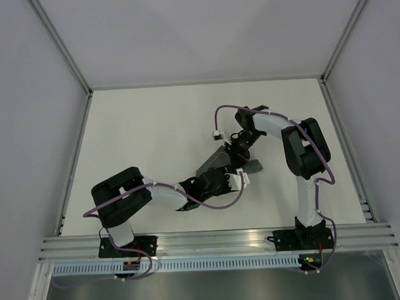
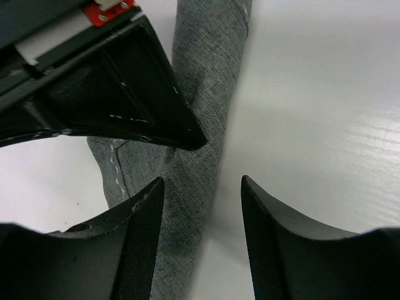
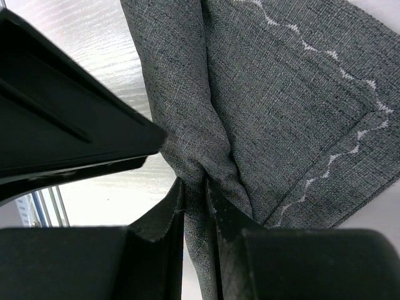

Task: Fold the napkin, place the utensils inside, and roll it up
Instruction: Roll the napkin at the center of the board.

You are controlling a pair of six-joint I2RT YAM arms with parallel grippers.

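The dark grey napkin point(image 1: 215, 162) lies bunched and partly rolled at the table's middle, between the two grippers. My right gripper point(image 1: 233, 153) is shut on a raised fold of it; in the right wrist view the cloth point(image 3: 281, 94) is pinched between the closed fingers of that gripper point(image 3: 195, 187). My left gripper point(image 1: 219, 178) is open. In the left wrist view its fingers stand apart over the narrow rolled part of the napkin point(image 2: 206, 94), the left gripper point(image 2: 201, 187) holding nothing. No utensils show in any view.
The white table point(image 1: 153, 139) is fenced by metal rails at its sides and front. The right gripper's black finger point(image 2: 125, 94) fills the left wrist view's upper left. The left gripper's finger point(image 3: 62, 125) fills the right wrist view's left.
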